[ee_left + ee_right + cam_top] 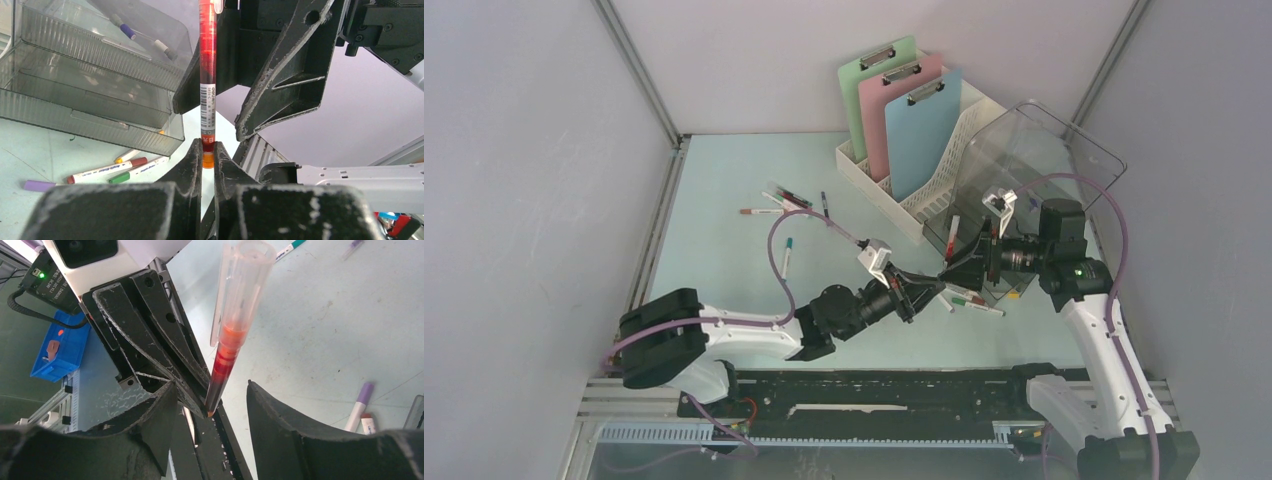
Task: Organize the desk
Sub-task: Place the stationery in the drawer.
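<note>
Left gripper pinches a red pen by one end, just before the clear bin; right gripper stands spread around it. Markers line the bin's near edge on the desk.

Robot lab cell: grey panels, aluminium framing

The desk is a large flat tabletop, smooth and pale mint-blue. It lies level and spreads wide to the left of the white file rack.
</note>
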You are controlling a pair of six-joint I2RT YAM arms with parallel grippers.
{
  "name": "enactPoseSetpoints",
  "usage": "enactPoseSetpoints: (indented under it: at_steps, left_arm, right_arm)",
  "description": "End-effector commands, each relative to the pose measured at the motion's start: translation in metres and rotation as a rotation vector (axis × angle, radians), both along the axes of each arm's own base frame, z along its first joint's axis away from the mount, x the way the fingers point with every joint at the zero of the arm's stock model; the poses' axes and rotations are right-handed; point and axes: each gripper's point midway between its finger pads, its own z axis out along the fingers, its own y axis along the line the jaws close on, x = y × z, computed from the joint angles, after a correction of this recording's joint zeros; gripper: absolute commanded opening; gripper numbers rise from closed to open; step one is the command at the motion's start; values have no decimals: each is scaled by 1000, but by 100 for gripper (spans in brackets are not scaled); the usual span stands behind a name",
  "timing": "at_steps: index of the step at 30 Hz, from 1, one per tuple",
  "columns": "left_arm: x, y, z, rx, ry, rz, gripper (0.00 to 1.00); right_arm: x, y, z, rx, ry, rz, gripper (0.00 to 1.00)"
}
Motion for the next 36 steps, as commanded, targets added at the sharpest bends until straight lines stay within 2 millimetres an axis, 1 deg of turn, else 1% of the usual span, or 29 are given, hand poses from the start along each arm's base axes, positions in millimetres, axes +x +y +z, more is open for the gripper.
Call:
enactPoseSetpoints:
  at_steps: [1, 3, 5, 8, 9, 12, 14, 16, 18, 20, 21, 26, 29, 31, 33, 36]
  left_arm:
    - [-3, -9, 30, -74, -49, -22, 0]
    - [-4, -11, 29, -74, -45, -28, 0]
    - [-5, -12, 28, -75, -43, -33, 0]
    - [-5, -13, 28, -74, -44, -38, 1]
    - [-5, -13, 28, -75, -43, -38, 4]
    - [-5, -12, 27, -71, -43, -33, 24]
    - [-3, -9, 25, -65, -42, -21, 40]
    - [-1, -5, 21, -41, -45, -3, 58]
    - [-1, -1, 17, -1, -69, 4, 69]
    - [-1, 5, 13, 44, -109, 12, 78]
    - [0, 10, 10, 62, -126, 21, 80]
    - [11, 45, -3, 133, -183, 134, 99]
    - [19, 66, -13, 181, -197, 212, 100]
    - [24, 78, -20, 219, -195, 255, 100]
    - [27, 88, -25, 252, -192, 285, 100]
    - [31, 101, -34, 286, -184, 323, 100]
  right_arm:
    - [3, 2, 2, 1, -14, 0, 59]
    - [3, 2, 1, 0, -14, 0, 56]
    - [3, 2, 1, -1, -15, 0, 49]
    - [3, 2, 0, -3, -20, 4, 32]
    - [3, 2, 0, -5, -26, 2, 25]
    - [5, 1, 0, -14, -40, -2, 8]
    - [5, 1, -2, -23, -50, -7, 0]
    - [6, 0, -2, -34, -65, -12, 0]
    - [7, -2, -4, -51, -84, -15, 0]
    - [8, -4, -8, -80, -102, -21, 0]
    - [8, -6, -9, -96, -117, -23, 0]
    - [12, -16, -20, -203, -212, -31, 0]
    - [20, -27, -31, -293, -253, -68, 0]
    - [31, -37, -40, -373, -272, -119, 0]
    - [41, -47, -47, -439, -281, -175, 0]
    - [52, -58, -54, -506, -290, -232, 0]
